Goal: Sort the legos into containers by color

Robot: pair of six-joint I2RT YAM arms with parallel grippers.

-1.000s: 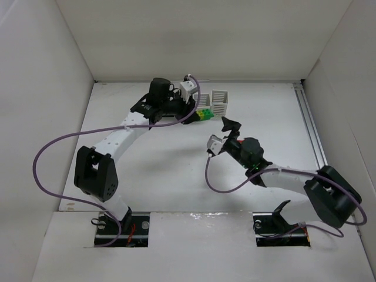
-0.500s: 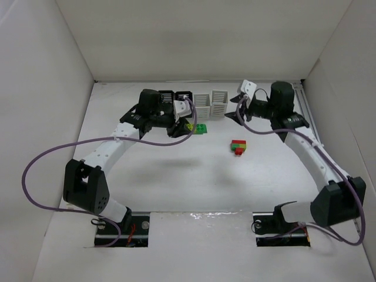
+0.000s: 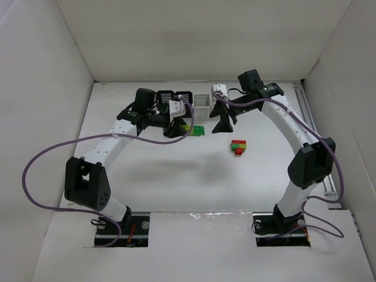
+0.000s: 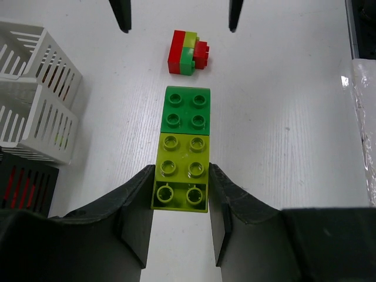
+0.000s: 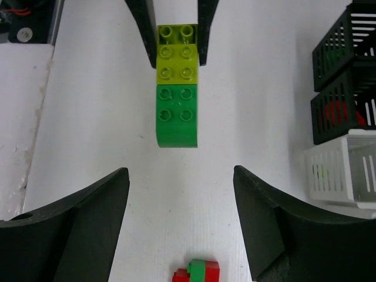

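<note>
A yellow-green brick (image 4: pixel 181 176) joined end to end with a green brick (image 4: pixel 185 110) is held up over the white table. My left gripper (image 4: pixel 181 169) is shut on the yellow-green end; the pair also shows in the top view (image 3: pixel 198 129). A red and green stack (image 3: pixel 238 147) lies apart on the table, also in the left wrist view (image 4: pixel 188 51). My right gripper (image 5: pixel 179 171) is open and empty, facing the green brick (image 5: pixel 176 120) with the stack (image 5: pixel 197 273) below it. In the top view it (image 3: pixel 221 119) hangs in front of the baskets.
Two black baskets (image 3: pixel 166 97) (image 3: pixel 183 97) and a white basket (image 3: pixel 201 101) stand in a row at the back; a second white basket is mostly hidden behind my right wrist. One black basket holds something red (image 5: pixel 343 111), the other something green. White walls enclose the table.
The right arm swung from mid-table to the back right, then left to face the brick pair. The red and green stack now lies on the table. The left gripper kept hold of the yellow-green brick.
</note>
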